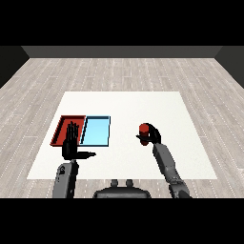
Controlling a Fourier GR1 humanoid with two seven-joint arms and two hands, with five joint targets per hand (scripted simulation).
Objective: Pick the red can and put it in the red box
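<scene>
red can (143,129), upright on the white table (190,162), well right of the light blue tray (96,131) and farther still from the red tray (62,125). probably light, rigid, smooth-walled and prone to slip; best taken round the middle. right hand (151,137) curled round the can's side, forearm angled in from the lower right. left hand (71,145) straight-fingered, thumb out, overlapping the red tray's near edge.
</scene>
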